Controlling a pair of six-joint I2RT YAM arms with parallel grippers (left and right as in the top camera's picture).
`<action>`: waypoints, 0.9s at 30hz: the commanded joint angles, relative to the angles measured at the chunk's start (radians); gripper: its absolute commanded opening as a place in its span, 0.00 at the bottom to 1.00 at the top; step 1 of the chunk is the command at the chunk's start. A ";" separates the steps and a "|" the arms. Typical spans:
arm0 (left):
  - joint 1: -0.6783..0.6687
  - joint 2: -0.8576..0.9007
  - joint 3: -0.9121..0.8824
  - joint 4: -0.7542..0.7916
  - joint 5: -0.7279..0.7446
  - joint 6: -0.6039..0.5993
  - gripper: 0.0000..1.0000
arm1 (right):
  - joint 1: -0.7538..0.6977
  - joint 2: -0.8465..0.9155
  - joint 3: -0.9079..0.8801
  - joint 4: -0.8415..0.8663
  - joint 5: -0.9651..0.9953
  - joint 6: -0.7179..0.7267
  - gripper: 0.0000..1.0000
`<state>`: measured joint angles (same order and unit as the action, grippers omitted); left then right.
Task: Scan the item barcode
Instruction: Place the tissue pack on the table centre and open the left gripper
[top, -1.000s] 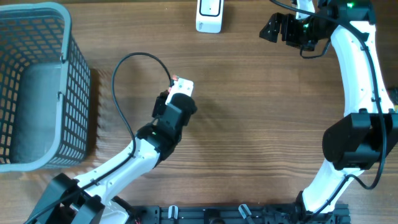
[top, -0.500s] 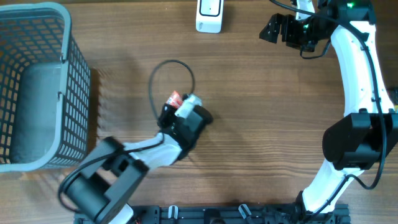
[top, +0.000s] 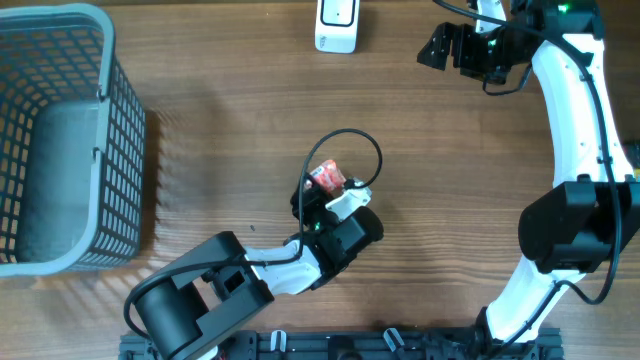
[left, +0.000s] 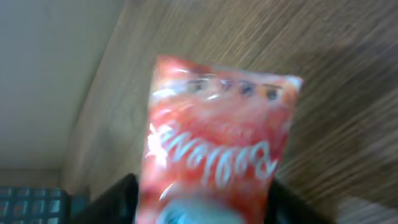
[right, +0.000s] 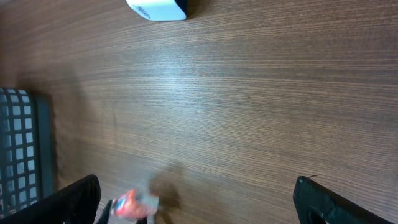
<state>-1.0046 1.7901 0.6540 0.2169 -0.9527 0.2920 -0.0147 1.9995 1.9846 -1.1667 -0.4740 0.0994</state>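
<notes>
Packet (left: 214, 149) sits in my left gripper (top: 331, 188), centre, near side; can't tell if the jaws pinch it. Right gripper (top: 438, 45) is wide open, empty, far right. Risk: a loose hold drops it, or crinkled film glares and the far scanner (top: 338, 25) misreads.

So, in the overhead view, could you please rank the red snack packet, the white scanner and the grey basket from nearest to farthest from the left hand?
1. The red snack packet: right at the left hand, mid-table.
2. The white scanner: at the far edge, near the centre.
3. The grey basket: at the far left.
</notes>
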 joint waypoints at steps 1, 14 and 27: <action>0.023 0.007 0.008 0.004 -0.043 0.019 0.73 | -0.002 0.024 0.001 -0.001 0.006 -0.021 1.00; 0.032 -0.003 0.008 0.151 -0.280 0.050 1.00 | -0.002 0.024 0.001 0.000 0.007 -0.021 1.00; 0.036 -0.267 0.008 0.346 -0.275 -0.031 1.00 | 0.005 0.024 0.001 -0.055 -0.019 -0.021 1.00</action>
<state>-0.9764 1.6093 0.6559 0.5617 -1.1999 0.3313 -0.0147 1.9995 1.9846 -1.1927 -0.4709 0.0990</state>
